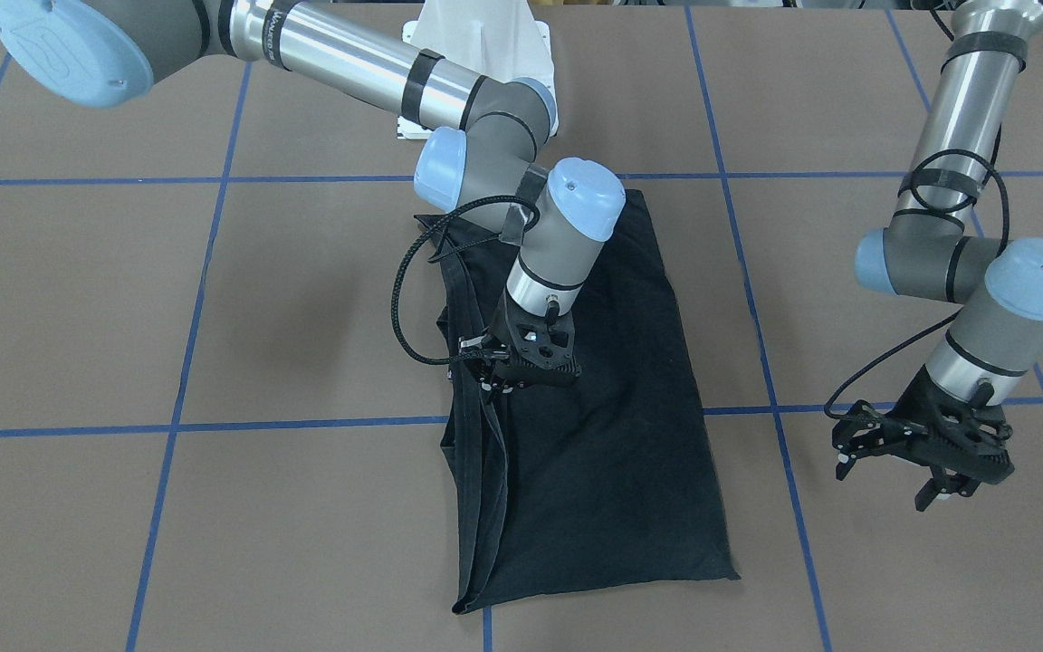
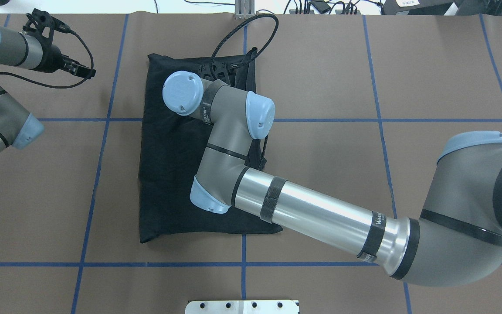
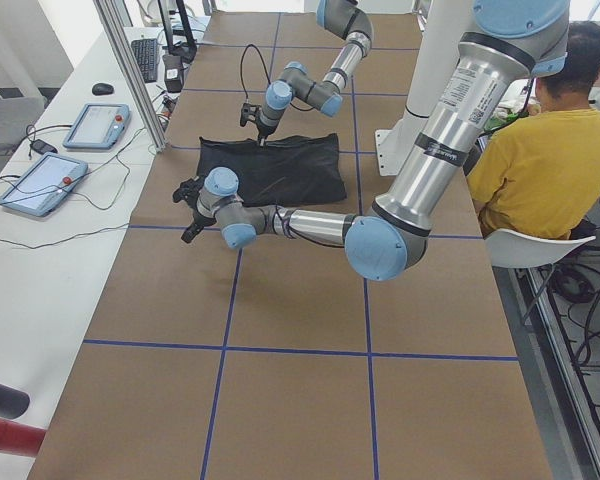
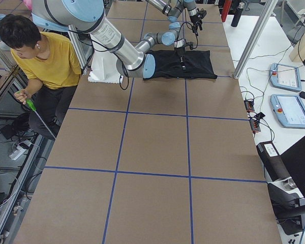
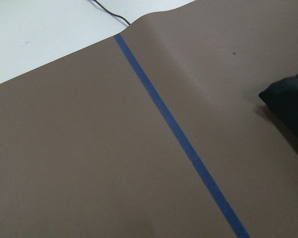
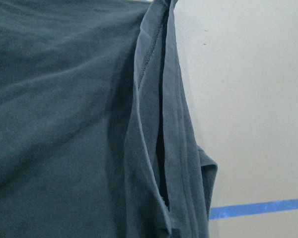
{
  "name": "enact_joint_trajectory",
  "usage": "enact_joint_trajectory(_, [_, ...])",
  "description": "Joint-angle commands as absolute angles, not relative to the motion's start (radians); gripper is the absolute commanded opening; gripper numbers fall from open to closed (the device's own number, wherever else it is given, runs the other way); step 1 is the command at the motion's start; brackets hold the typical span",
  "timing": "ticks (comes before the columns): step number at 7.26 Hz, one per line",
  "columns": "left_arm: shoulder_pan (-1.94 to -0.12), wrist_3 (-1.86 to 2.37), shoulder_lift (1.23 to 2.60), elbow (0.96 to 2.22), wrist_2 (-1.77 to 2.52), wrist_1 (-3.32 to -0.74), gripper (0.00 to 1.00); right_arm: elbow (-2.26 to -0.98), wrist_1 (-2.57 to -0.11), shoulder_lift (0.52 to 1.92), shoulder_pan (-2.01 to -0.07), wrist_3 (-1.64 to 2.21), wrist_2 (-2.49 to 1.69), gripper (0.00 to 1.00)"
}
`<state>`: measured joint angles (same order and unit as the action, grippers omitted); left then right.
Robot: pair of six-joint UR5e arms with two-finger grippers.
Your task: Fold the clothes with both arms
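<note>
Black T-shirt point(image 1: 612, 435) lies centre of the table point(image 1: 168, 299), folded to a long slab. Its long axis runs near-to-far from the robot, with stacked loose hems along the edge on the robot's right. Right gripper point(image 1: 490, 367) sits on that layered edge about mid-length, so it's the nearer arm; can't tell whether its jaws have cloth. Left gripper point(image 1: 888, 480) hangs spread open and empty over bare table, well apart off the shirt's left side, toward the far end.
</note>
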<state>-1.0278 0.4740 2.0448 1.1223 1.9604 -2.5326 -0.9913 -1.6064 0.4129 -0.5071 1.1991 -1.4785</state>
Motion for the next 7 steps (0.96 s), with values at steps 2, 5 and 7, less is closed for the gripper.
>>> enact_joint_trajectory(2, [-1.026,0.474,2.045,1.124,1.960,-2.533,1.00,-1.084,-1.606,0.503,-0.515,1.151,-1.474,0.07])
enact_joint_trajectory(5, [-1.026,0.474,2.045,1.124,1.960,-2.533,1.00,-1.172,-1.606,0.586,-0.517,1.143,-1.473,0.32])
enact_joint_trajectory(7, [-1.026,0.474,2.040,1.126,1.960,-2.533,1.00,-1.181,-1.605,0.584,-0.511,1.161,-1.468,1.00])
